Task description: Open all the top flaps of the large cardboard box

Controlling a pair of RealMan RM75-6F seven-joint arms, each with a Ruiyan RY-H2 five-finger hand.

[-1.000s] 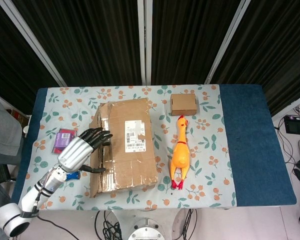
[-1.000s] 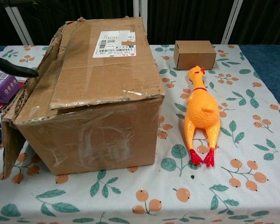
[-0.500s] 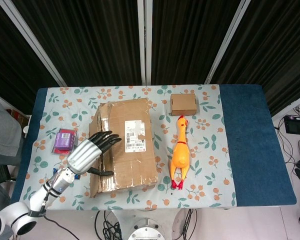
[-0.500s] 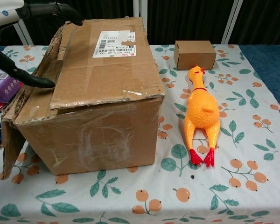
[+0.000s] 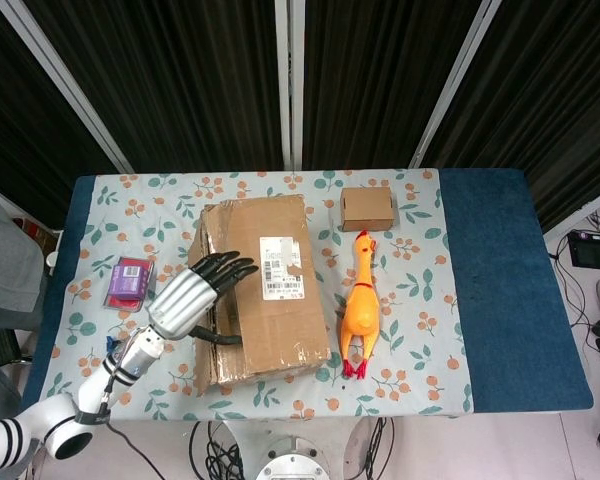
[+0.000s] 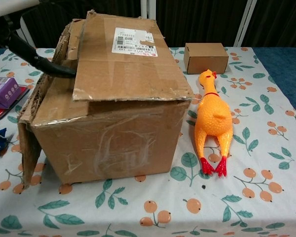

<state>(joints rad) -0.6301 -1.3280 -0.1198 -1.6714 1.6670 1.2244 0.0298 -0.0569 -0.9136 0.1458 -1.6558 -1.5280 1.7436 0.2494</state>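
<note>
Fingers (image 5: 232, 268) of the left hand (image 5: 192, 298) lie spread over the top flap's (image 5: 272, 275) left edge, the thumb hooked under it; in the chest view a dark finger (image 6: 39, 61) reaches in beneath the raised edge. Compared with a second ago, the hand has moved right from beside the box (image 5: 262, 288) onto it, and the flap's left edge has lifted, so a gap now shows beneath. The box itself has also shifted a little to the right, closer to the chicken (image 5: 358, 308). That reads as the first flap starting to open; the rest of the job seems still ahead. The hand holds the flap edge between thumb and fingers as far as I can tell. The forearm slants up from the near-left corner of the counter (image 5: 420, 200). The right hand is not visible.
</note>
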